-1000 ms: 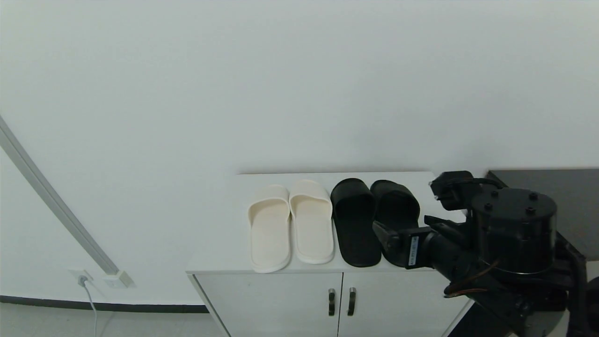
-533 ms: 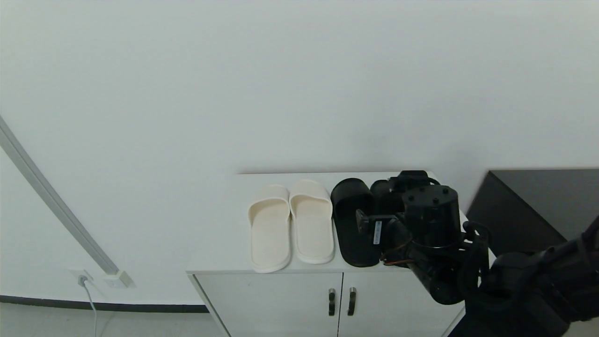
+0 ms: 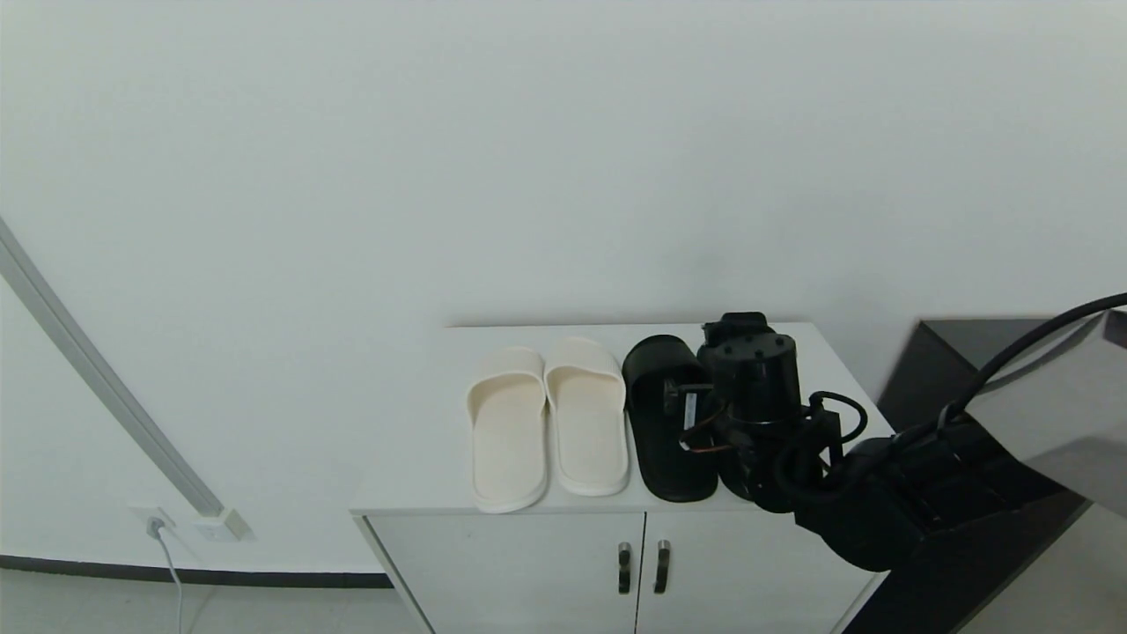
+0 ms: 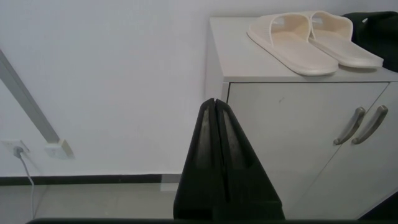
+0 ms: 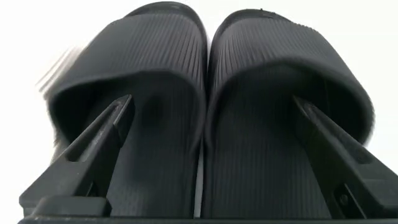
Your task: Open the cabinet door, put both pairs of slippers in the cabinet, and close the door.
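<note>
1. As the head view shows across the last second, the right arm (image 3: pixel 757 414) has swung inward from the right edge of the cabinet (image 3: pixel 414 480). It now hangs over the black slippers (image 3: pixel 665 423).
2. Right gripper (image 5: pixel 211 102): the jaws are spread wide, with one finger aimed at each slipper's strap opening. Contact with the straps looks close but cannot be confirmed.
3. Left gripper (image 4: pixel 215 109): the jaws are pressed together and hold nothing. It sits low, beside the cabinet's left side.
4. Black slippers and white slippers (image 3: pixel 546 427) lie on the cabinet top, one pair just beside the other.
5. Both doors (image 3: pixel 511 572) are shut, with no gripper at the handles (image 3: pixel 623 568).
6. Consequence: the move sets up a grasp of the black pair, but nothing can be stowed until a door is opened. That step is judged outstanding.
</note>
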